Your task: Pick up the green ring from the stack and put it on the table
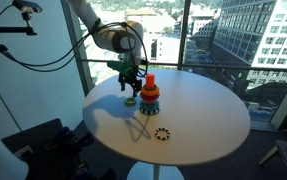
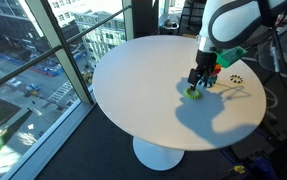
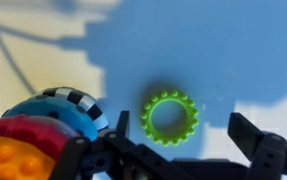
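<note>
The green ring [image 3: 170, 118] lies flat on the white counter [image 1: 208, 125], just beside the stack [image 1: 150, 95] but not touching it, in the arm's blue shadow. The hand [image 1: 131, 86] hangs right over it with its jaws spread wide, gripping nothing. In the wrist view the ring sits free between the two dark fingers [image 3: 255, 140]. Nearer the counter's edge lies a pale ring with dark dots [image 1: 162, 133].
</note>
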{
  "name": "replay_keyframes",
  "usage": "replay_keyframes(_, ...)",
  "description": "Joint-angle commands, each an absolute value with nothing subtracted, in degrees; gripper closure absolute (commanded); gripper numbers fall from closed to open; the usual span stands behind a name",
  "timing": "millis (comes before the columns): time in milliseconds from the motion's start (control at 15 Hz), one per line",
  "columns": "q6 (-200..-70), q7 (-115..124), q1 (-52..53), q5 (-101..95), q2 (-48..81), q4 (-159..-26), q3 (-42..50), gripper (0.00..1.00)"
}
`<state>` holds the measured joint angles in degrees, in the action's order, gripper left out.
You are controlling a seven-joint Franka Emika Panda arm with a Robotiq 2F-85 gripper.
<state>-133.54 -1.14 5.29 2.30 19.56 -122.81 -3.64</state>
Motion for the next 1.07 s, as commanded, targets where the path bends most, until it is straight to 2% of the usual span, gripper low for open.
replay_keyframes(0,-127.3,0.0,5.0,0.7,15.3,-122.2,-3.2,0.00)
replay_keyframes(467,-118.5,1.8,3.0,1.0,8.2,-121.4,-1.0,0.00)
replay_keyframes(1000,-118.5,2.0,0.6,0.6,-0.4,-123.3,0.4,0.00)
